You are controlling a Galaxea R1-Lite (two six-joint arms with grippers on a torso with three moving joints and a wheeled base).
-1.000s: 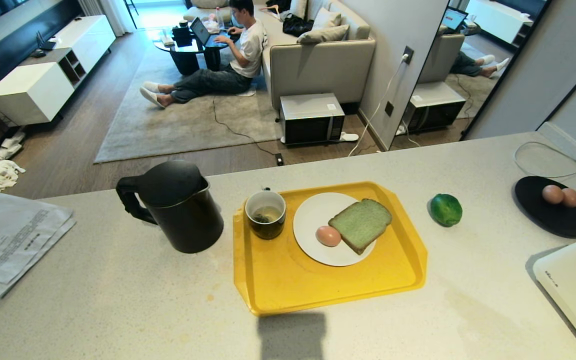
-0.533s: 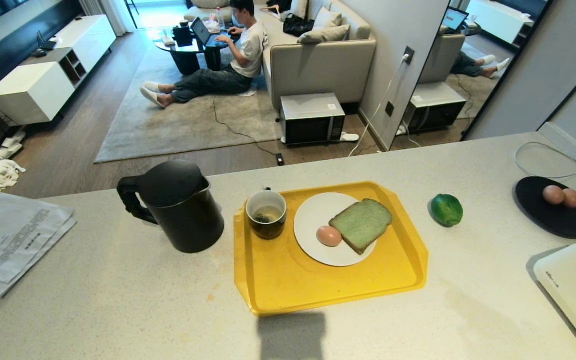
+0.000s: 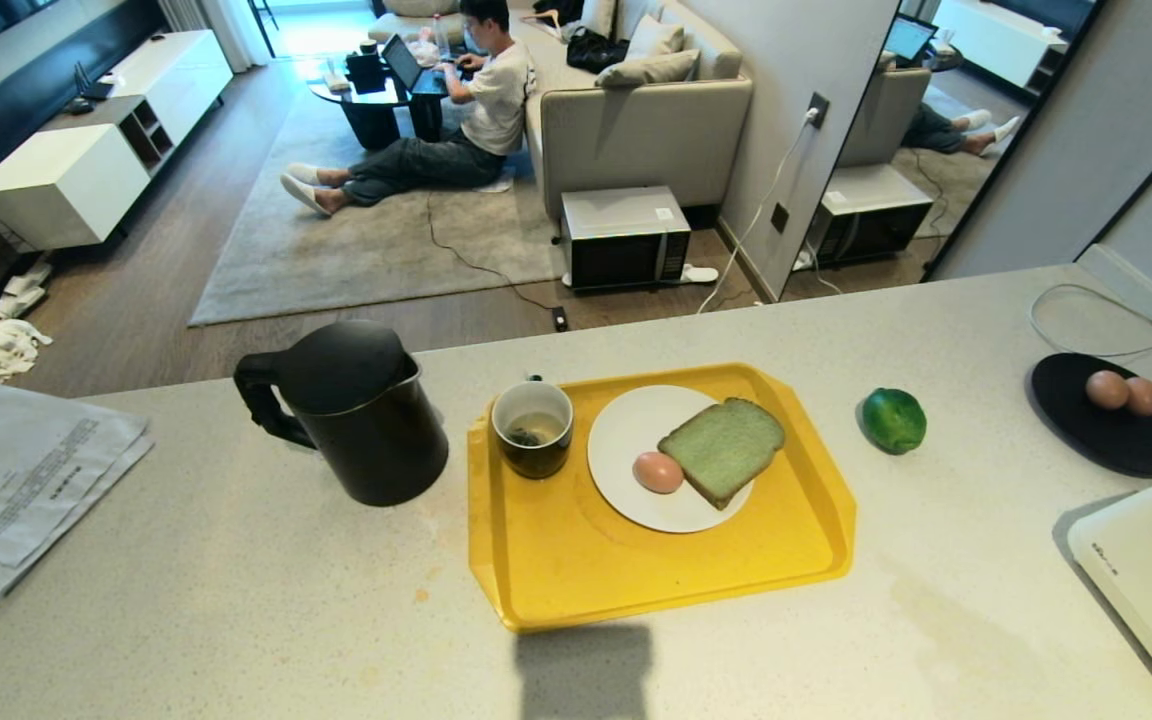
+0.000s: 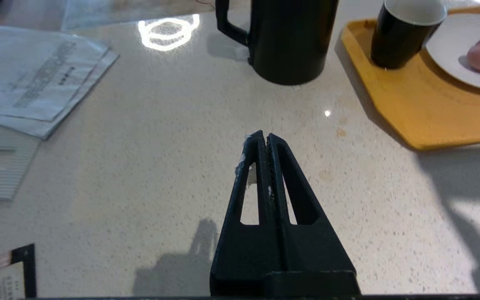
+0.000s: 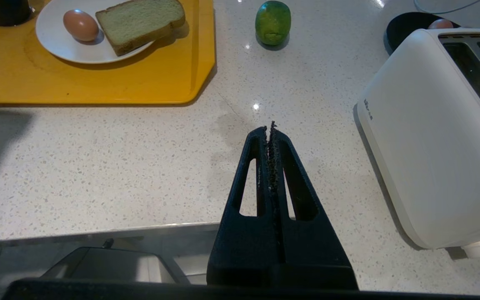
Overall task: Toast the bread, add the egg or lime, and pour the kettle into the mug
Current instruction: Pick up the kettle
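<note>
A: What holds what on the table [image 3: 236,600]?

B: A yellow tray [image 3: 576,570] carries the mug [image 3: 532,429] at its far left corner and a white plate [image 3: 626,430] beside it. On the plate, the egg [image 3: 657,472] lies touching the bread [image 3: 722,449], a pale green slice that overhangs the plate's right rim. The mug holds pale liquid with something dark sunk in it.

A: And off the tray?

B: The kettle [image 3: 356,410] stands just left of the tray, lid down, handle pointing away from it. The lime [image 3: 893,420] sits on the table to the tray's right, apart from it. Farther right, a black dish [image 3: 1106,440] holds two brown eggs [image 3: 1123,392] side by side.

A: The grippers?

B: Neither shows from the head. Each wrist view shows its own: the left gripper [image 4: 263,137] high over bare table near the kettle, jaws pressed together, empty; the right gripper [image 5: 270,130] near the table's front edge, jaws likewise closed on nothing, with a white toaster [image 5: 431,137] beside it.

A: Anything cut off?

B: The toaster runs out of frame in both views, its slots only partly seen. Whether the kettle holds water cannot be told.
</note>
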